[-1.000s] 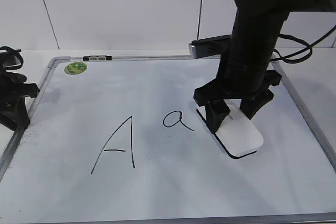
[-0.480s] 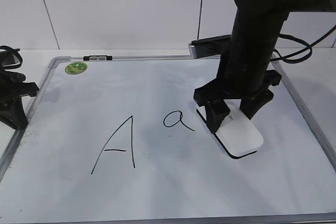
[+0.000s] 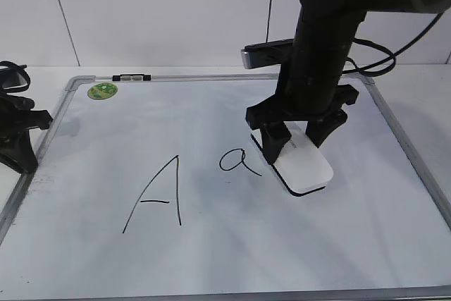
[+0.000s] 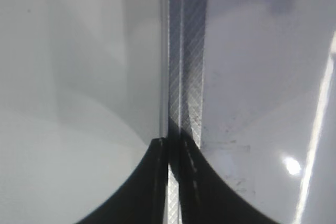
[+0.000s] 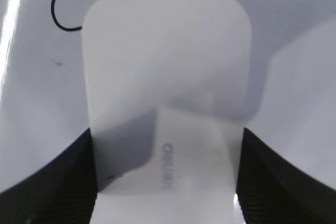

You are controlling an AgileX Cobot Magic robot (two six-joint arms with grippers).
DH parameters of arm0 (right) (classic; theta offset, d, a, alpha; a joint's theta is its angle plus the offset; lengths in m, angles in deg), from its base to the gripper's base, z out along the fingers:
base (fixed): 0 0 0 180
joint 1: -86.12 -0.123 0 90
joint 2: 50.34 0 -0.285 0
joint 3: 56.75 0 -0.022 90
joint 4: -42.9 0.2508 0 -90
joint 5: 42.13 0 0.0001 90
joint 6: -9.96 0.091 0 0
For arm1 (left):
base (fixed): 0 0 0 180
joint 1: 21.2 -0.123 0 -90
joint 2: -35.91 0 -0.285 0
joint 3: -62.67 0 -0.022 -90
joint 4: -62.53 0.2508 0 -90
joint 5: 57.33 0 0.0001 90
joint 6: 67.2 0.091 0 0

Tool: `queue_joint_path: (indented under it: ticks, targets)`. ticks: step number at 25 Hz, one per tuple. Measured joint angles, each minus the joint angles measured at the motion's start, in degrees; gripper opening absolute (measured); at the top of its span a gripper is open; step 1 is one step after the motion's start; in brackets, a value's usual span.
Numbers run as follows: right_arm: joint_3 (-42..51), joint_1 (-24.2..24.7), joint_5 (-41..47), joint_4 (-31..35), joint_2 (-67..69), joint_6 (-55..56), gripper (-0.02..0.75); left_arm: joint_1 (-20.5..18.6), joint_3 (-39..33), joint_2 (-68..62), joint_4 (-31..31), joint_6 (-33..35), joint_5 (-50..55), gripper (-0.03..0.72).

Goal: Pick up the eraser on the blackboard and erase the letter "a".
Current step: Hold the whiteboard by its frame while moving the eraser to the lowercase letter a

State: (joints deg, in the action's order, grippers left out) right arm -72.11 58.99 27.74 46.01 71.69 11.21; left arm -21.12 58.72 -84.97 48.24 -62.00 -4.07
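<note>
The white eraser [image 3: 303, 166] with a dark underside lies flat on the blackboard [image 3: 211, 259], just right of the small handwritten letter "a" [image 3: 238, 161]. My right gripper [image 3: 296, 135] is shut on the eraser, one black finger on each long side. In the right wrist view the eraser [image 5: 165, 93] fills the middle with small grey print on top, and the loop of the "a" [image 5: 65, 11] shows at the upper left beyond its corner. My left gripper [image 3: 21, 142] rests at the board's left frame, with its fingers [image 4: 176, 174] closed over the grey frame rail [image 4: 186, 56].
A larger capital "A" [image 3: 156, 199] is drawn left of the small "a". A round green sticker [image 3: 102, 91] and a small black-and-silver clip [image 3: 131, 76] sit at the board's far left top. A white wall stands behind.
My right gripper has slid the eraser leftward across the board, closer to the small "a". The left arm has barely moved.
</note>
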Motion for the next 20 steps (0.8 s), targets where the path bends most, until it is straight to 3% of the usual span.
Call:
queue_joint_path:
  ticks: [20]
  targets:
    - [-8.6,0.0,1.4,-0.7,10.9,0.1,0.532,0.0,0.0,0.0,0.0,0.0,-0.3,0.027]
